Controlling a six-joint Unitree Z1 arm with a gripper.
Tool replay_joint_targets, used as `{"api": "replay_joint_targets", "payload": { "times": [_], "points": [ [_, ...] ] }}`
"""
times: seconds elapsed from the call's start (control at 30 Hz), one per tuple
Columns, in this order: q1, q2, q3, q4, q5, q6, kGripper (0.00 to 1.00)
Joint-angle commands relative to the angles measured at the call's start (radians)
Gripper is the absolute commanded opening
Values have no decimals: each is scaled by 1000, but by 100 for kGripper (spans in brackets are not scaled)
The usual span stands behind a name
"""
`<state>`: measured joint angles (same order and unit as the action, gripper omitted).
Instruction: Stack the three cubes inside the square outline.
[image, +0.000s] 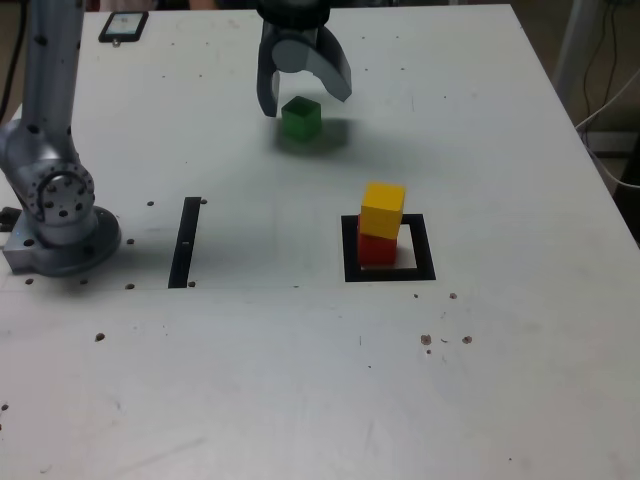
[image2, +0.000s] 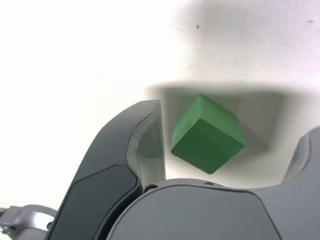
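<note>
The gripper (image: 300, 100) hangs over the far part of the white table (image: 300, 380) with its jaws spread wide, one on each side of the green cube (image: 300, 119). The wrist view shows the green cube (image2: 207, 135) between the dark finger (image2: 125, 165) and the other jaw, with a gap on both sides, so nothing is clamped. The cube rests on the table, turned at an angle to the jaws, and its shadow falls beside it.

Nearer the camera, towards the exterior view's right, lies the square outline (image: 352, 250) of black tape. Inside it sits the red cube (image: 376, 250), and the yellow cube (image: 383, 209) stands on top of it, shifted a little off centre. The green cube is well apart from this pair.

On the exterior view's left is the arm's grey base (image: 55, 210), with a thin black strip (image: 185, 242) just beside it. A dark phone (image: 123, 26) lies at the far left corner
</note>
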<state>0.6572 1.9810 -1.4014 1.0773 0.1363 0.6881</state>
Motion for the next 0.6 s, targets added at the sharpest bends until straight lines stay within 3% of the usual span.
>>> {"api": "replay_joint_targets", "payload": {
  "times": [0.0,0.4,0.57],
  "points": [
    [-2,8,6,-9,-5,4,90],
    [-2,19,22,-14,-7,17,87],
    [-2,25,24,-26,-6,19,81]
  ]
}}
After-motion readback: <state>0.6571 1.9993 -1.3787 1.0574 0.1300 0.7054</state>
